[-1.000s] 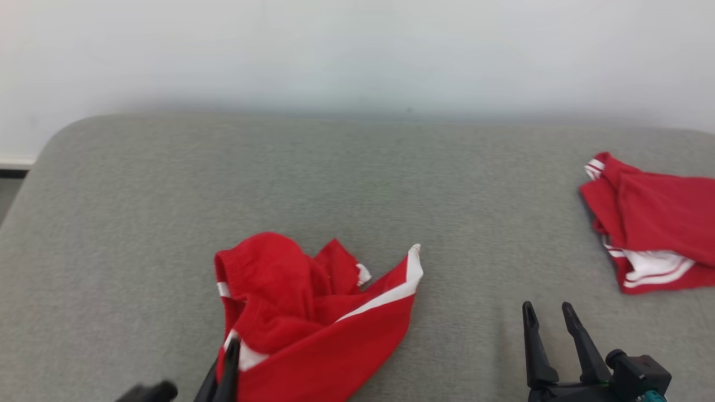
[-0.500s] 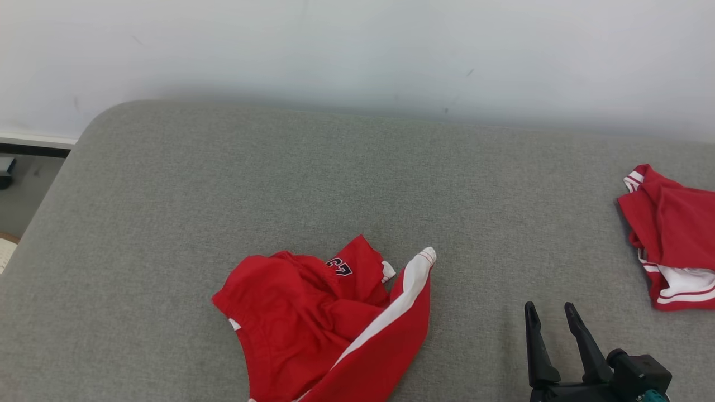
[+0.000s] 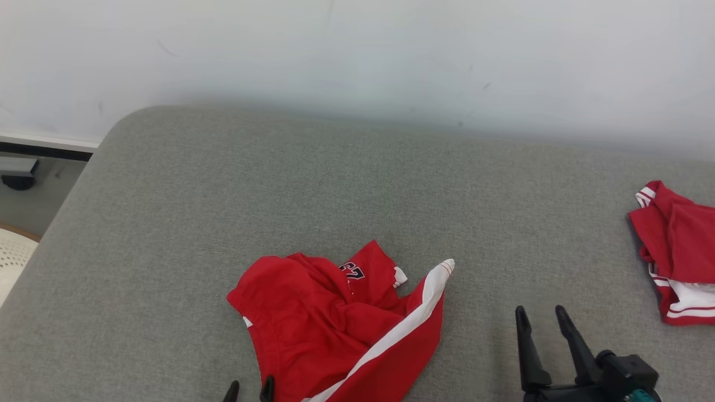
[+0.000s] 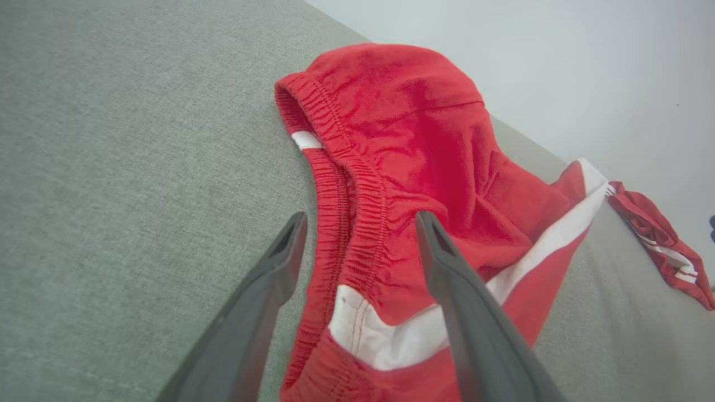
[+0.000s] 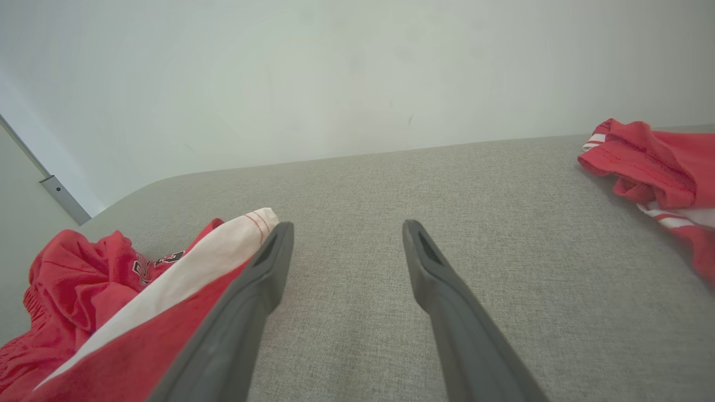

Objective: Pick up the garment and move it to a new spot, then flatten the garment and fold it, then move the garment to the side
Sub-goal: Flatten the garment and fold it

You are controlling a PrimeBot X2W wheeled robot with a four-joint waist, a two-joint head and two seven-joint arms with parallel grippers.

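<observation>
A crumpled pair of red shorts (image 3: 335,329) with a white side stripe and a dark number lies on the grey cushion (image 3: 357,190), low and left of centre. My left gripper (image 3: 248,389) pokes in at the bottom edge, open, beside the shorts' elastic waistband (image 4: 357,223). In the left wrist view its two fingers (image 4: 447,279) stand on either side of that waistband without closing on it. My right gripper (image 3: 540,321) is open over bare cushion to the right of the shorts, holding nothing, the white stripe's tip (image 5: 246,229) just left of it.
A second red garment with white trim (image 3: 678,251) lies at the cushion's right edge. A pale wall (image 3: 357,50) backs the cushion. Past the cushion's rounded left end are floor and a white perforated object (image 3: 14,259).
The head camera has swung, shifting the scene right and down. The shorts have slumped flatter, showing the number. The left gripper sits lower at the frame's bottom, now open beside the waistband.
</observation>
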